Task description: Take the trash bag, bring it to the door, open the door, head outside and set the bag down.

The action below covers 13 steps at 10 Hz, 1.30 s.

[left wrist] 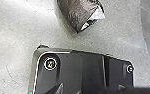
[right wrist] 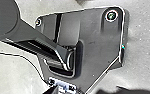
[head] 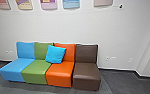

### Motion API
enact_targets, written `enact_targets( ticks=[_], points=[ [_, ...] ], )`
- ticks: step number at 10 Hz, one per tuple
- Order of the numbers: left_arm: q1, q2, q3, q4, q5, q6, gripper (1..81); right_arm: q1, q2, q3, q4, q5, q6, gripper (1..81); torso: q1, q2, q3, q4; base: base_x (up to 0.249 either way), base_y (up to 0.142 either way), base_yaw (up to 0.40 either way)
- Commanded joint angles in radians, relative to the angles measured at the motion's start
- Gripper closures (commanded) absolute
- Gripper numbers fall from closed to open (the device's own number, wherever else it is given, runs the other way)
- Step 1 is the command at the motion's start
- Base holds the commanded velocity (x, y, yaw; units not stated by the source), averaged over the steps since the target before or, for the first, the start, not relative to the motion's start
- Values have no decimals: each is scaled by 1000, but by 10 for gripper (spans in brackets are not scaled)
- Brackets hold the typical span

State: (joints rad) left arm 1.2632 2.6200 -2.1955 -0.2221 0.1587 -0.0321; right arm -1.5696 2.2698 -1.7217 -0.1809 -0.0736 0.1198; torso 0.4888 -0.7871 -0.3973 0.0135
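Trash bag: wrinkled, dark brown plastic with a pale end [left wrist: 77, 13], over the grey floor near the robot's dark base plate [left wrist: 91, 72]; held or resting, I cannot tell. A loose hold could drop it; low slack could snag on the base.
Left gripper: wide or narrow, I cannot tell.
Blue and green seats: smooth, padded, armless [head: 33, 72]; driving straight on could bump them.
Cushion: bright blue, square, fabric [head: 55, 54], leaning on the orange padded seat [head: 58, 75]; a knock could topple it.
Brown seat: padded, box-shaped [head: 86, 77]; a tight turn could clip its corner.
Right gripper: state likewise unclear.
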Motion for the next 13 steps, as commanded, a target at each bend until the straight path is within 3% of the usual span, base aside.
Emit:
enact_targets(
  ticks=[1, 5, 6, 9, 13],
  points=[
    [-106, -30, 3, -20, 88, -5, 10, 38, -76, 59, 4, -58, 1, 10, 62, -96, -90, 0, 0, 0, 0],
    [-173, -27, -1, -43, 131, -5, 10, 38, -146, 131, 1, -55, 3, 10, 153, -238, -224, 0, 0, 0, 0],
    [-187, -27, -1, -62, 143, -5, 10, 42, -168, 154, 1, -55, 3, 10, 175, -272, -163, 0, 0, 0, 0],
    [-222, -26, -4, -78, 157, -6, 10, 70, -223, 215, 6, -58, 4, 10, 226, -353, -206, 0, 0, 0, 0],
    [-259, 9, -58, -105, 189, -5, 10, 78, -252, 240, 6, -58, 9, 10, 317, -499, -211, 0, 0, 0, 0]
  ],
)
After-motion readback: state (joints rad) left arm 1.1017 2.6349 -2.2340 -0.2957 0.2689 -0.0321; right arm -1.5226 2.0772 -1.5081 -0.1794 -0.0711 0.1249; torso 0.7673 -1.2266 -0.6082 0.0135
